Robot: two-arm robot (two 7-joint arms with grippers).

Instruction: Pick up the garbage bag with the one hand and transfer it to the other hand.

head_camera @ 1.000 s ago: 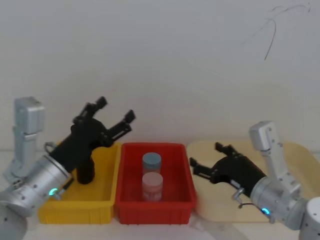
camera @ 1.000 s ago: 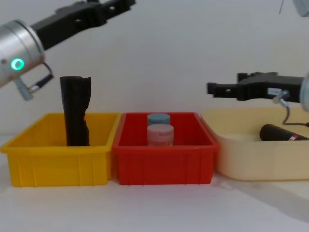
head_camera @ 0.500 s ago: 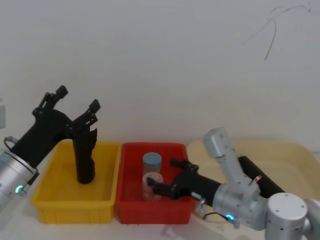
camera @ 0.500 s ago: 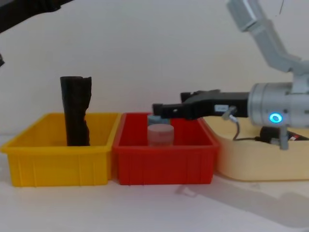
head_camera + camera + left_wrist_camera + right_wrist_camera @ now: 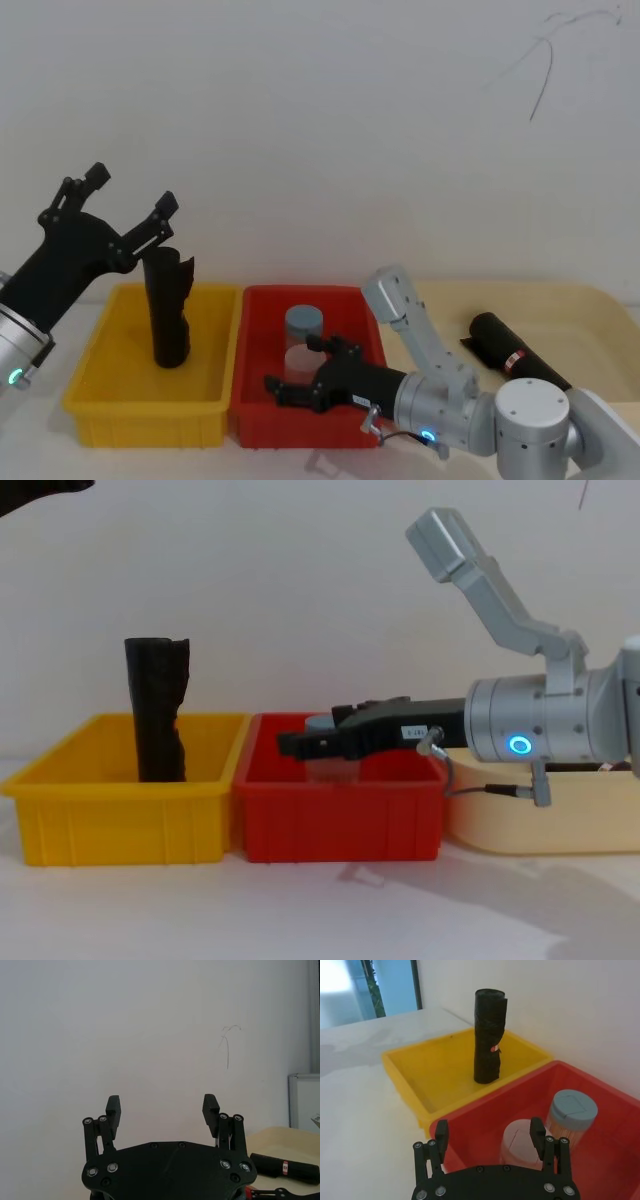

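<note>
1. Currently you are at the start of the pick: nothing is held. The garbage bag point(image 5: 500, 342) lies on its side about mid-way along the cream tray point(image 5: 590, 312), slanting toward the tray's near right corner.
2. Your left gripper point(image 5: 130, 189) hangs high over the far left corner of the yellow bin point(image 5: 90, 408). Its fingers are spread wide and empty, and it is well apart from the bag.
3. Your right gripper point(image 5: 290, 364) sits low over the front of the red bin point(image 5: 280, 428), jaws apart and empty. It is just beside the pink jar point(image 5: 300, 358) and faces the yellow bin, not the tray.
4. Next, I judge, one gripper must go to the tray, set its fingers across the roll and close on its middle. A glossy round roll may slip or roll, so take it squarely.
5. Be careful: the upright roll point(image 5: 168, 310) in the yellow bin also shows a small red mark in the right wrist view. Your right arm covers the tray's near left corner in the head view. The bag's end runs off the left wrist view's edge.
</note>
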